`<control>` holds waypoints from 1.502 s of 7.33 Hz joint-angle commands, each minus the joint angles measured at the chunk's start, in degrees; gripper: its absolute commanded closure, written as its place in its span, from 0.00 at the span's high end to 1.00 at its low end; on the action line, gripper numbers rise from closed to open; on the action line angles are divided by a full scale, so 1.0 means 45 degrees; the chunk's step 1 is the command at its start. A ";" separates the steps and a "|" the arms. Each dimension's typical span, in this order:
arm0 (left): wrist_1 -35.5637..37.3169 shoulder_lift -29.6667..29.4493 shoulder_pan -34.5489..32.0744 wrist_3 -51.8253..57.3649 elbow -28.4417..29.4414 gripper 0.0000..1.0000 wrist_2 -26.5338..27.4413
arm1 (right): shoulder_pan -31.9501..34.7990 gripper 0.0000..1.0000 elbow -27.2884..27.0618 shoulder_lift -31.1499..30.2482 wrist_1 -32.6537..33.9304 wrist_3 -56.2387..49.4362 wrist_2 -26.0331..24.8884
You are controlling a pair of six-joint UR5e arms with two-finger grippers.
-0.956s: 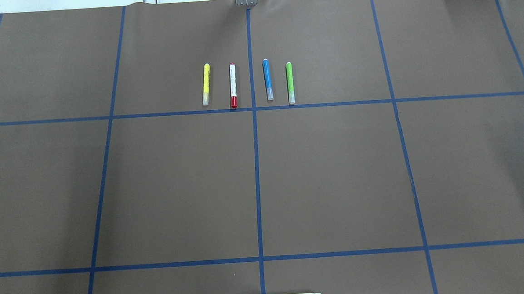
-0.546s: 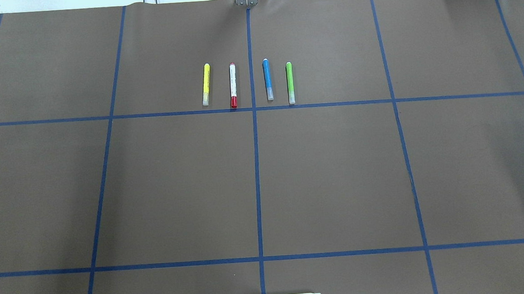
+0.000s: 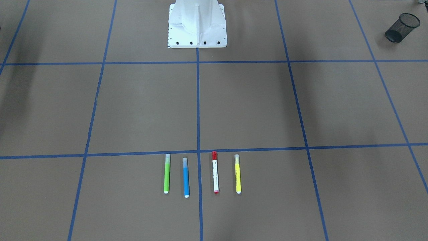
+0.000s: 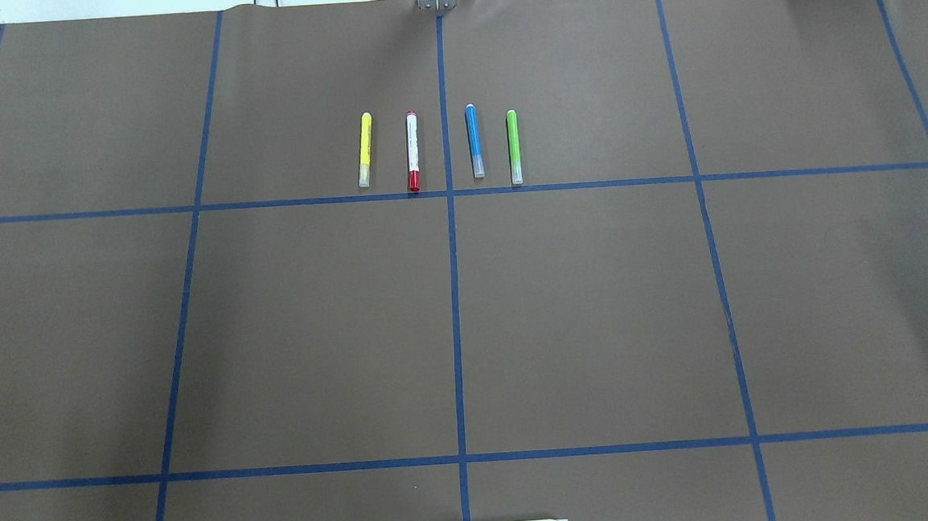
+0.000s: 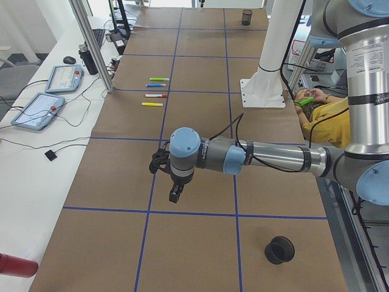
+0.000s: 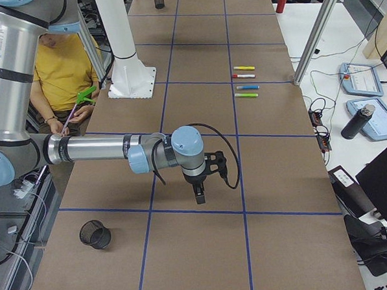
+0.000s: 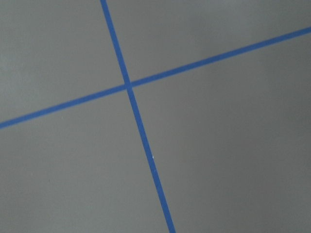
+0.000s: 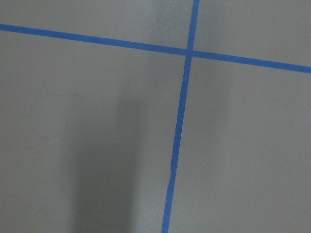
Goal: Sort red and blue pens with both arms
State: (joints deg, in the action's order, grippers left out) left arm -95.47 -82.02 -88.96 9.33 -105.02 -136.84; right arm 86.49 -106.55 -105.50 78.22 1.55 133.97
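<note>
Red pen (image 4: 412,152) lay just L of centre tape line (image 4: 454,293), blue pen (image 4: 474,141) just R, long axes parallel to it, so L gripper (image 5: 175,194) likely nearer red, R gripper (image 6: 200,196) nearer blue; both well short, couldn't tell if open/closed.

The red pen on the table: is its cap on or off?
On. The red pen lies flat, and its red cap sits on one end of the white barrel; no bare tip shows.
</note>
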 commanded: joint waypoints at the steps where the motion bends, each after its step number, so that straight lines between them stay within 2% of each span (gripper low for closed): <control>1: -0.0034 -0.1454 0.0333 -0.0004 0.0018 1.00 -0.0020 | -0.0022 1.00 0.0045 0.0705 -0.0057 0.0027 0.0287; 4: -0.0659 -0.3935 0.1874 -0.0179 0.0407 1.00 -0.0019 | -0.0022 1.00 0.0103 0.0748 -0.0057 0.0007 0.0872; 5: -0.0659 -0.4561 0.2382 -0.2326 0.0447 1.00 -0.0213 | -0.0022 1.00 0.0161 0.0748 -0.0057 -0.0012 0.1377; 6: -0.0949 -0.5263 0.3083 -0.5866 0.0351 1.00 -0.0776 | -0.0022 1.00 0.0162 0.0748 -0.0057 -0.0012 0.1401; 7: -0.1010 -0.6198 0.3980 -0.8125 0.0543 1.00 -0.0762 | -0.0022 1.00 0.0162 0.0748 -0.0057 -0.0012 0.1421; 8: -0.1088 -0.6942 0.5149 -0.8399 0.0700 1.00 -0.0530 | -0.0022 1.00 0.0162 0.0729 -0.0057 -0.0012 0.1421; 9: -0.2230 -0.7124 0.5586 -0.8557 0.0353 1.00 -0.0238 | -0.0022 1.00 0.0162 0.0729 -0.0057 -0.0012 0.1421; 10: -0.2647 -0.7880 0.7118 -0.8404 0.0891 1.00 -0.0022 | -0.0022 1.00 0.0162 0.0729 -0.0076 -0.0012 0.1421; 11: -0.2651 -0.8931 0.8100 -0.8557 0.1419 1.00 0.0812 | -0.0022 1.00 0.0162 0.0729 -0.0077 -0.0012 0.1421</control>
State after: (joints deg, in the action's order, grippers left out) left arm -106.15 -117.23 -58.64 -28.56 -101.10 -136.50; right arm 86.40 -105.82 -102.21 77.90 1.49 140.36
